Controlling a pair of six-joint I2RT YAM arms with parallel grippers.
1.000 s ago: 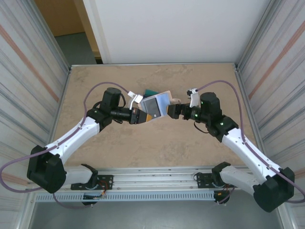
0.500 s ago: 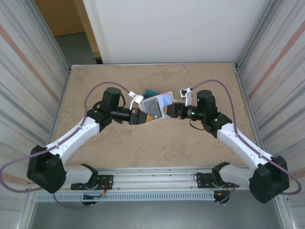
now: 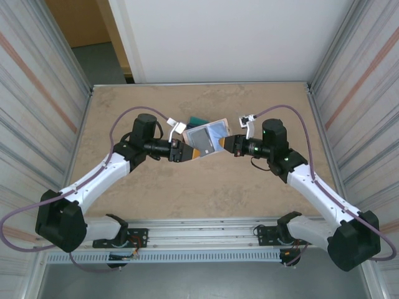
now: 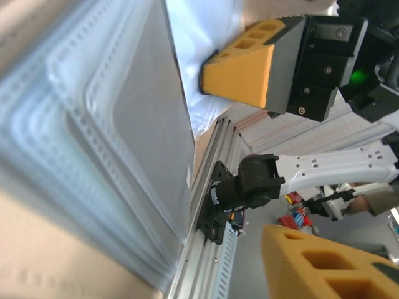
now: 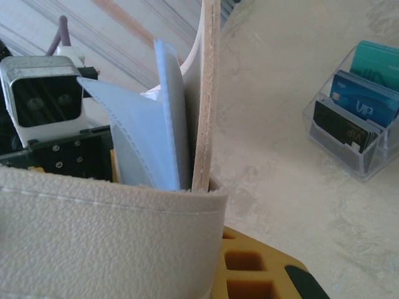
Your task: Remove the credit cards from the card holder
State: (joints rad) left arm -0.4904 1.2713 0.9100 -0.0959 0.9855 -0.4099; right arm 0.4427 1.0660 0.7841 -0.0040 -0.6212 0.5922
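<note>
Beige stone-patterned table (image 3: 187, 205) runs between ribbed metal side walls (image 3: 37, 93), with a white panel behind it. Over the far half of the table, the two arms meet nose to nose with the card holder (image 3: 209, 134) lifted between them.

The right gripper (image 3: 228, 144) is closed on the card holder's right edge. From its wrist we see the tan outer flap bent across the foreground and the pale blue pockets standing up behind it. The left gripper (image 3: 185, 151) sits at the lower left corner with its jaws parted, and one orange finger (image 4: 312, 261) stands clear of the blue face.

We judge the card holder to be light and soft. Its flaps bend where they are pinched, so a grip near the fold or on the stitched tan edge should steady it best. The credit cards (image 5: 356, 99) stand in a clear stand (image 5: 374, 163) on the table just behind. They look stiff, thin and slick, so each is best taken by a bare short edge. We cannot tell whether any card remains in the pockets.

Room is tightest between the two wrists and toward the stand. The near half of the table lies open, and both walls are well apart from the work.
</note>
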